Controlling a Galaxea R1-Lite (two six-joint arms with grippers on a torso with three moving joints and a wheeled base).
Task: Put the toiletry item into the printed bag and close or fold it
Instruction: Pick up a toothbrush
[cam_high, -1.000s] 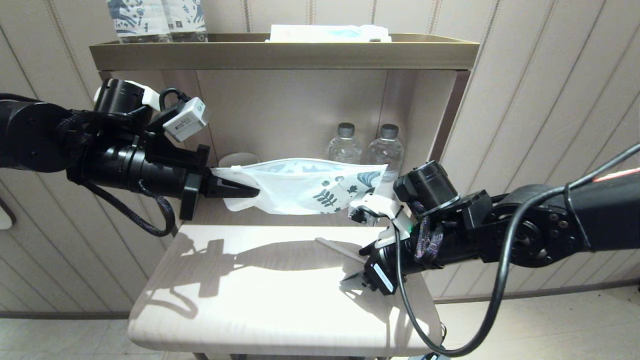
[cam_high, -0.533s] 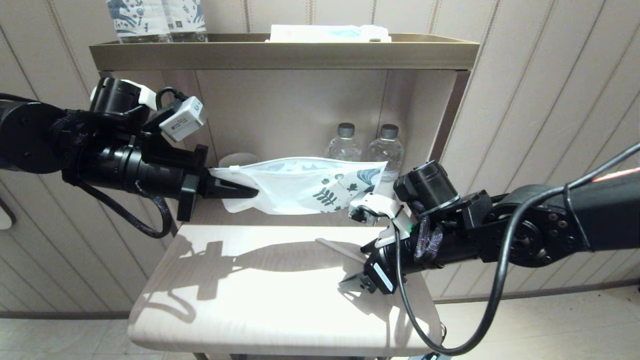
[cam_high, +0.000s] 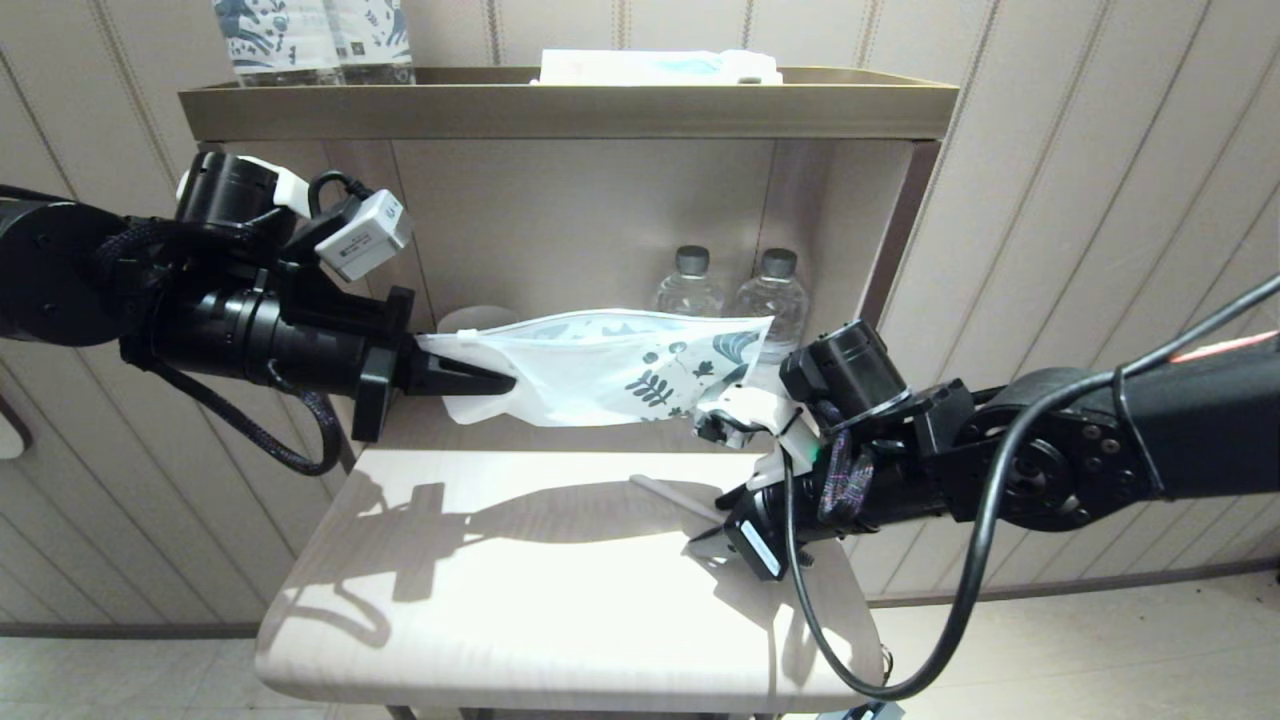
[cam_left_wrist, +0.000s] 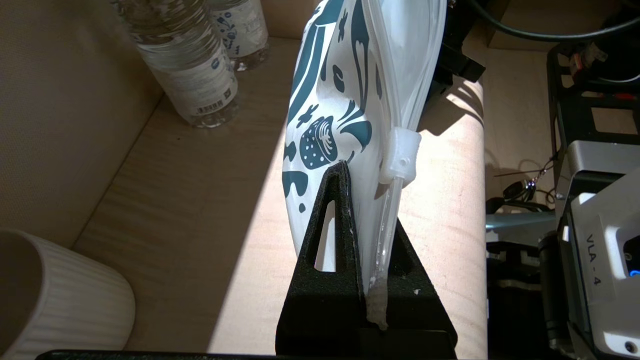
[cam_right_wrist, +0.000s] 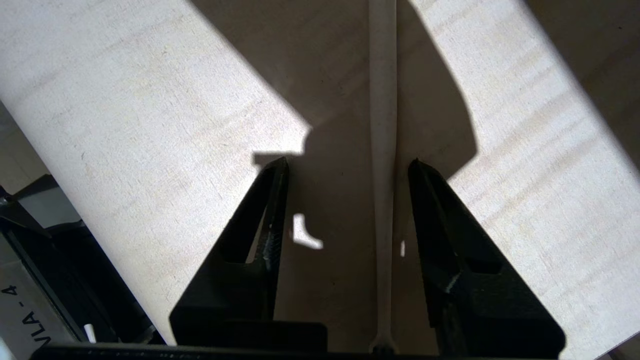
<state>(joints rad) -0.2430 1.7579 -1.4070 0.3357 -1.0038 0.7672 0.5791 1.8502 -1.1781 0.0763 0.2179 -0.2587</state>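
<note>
Right pincer (cam_right_wrist: 345, 165) spread astride toothbrush (cam_right_wrist: 383, 150) flat on table (cam_high: 520, 600), not gripping; my left pincer (cam_left_wrist: 350, 210) pinches bag (cam_high: 600, 380) midair, bottles (cam_high: 735, 295) and cup (cam_left_wrist: 55, 295) behind.

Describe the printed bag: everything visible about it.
The printed bag is a flat white pouch of thin plastic-like film with dark blue leaf and flower print toward one end. A clear zip strip with a small white slider runs along one edge. The left gripper is shut on its plainer end, holding it level in the air above the table, before two water bottles.
</note>
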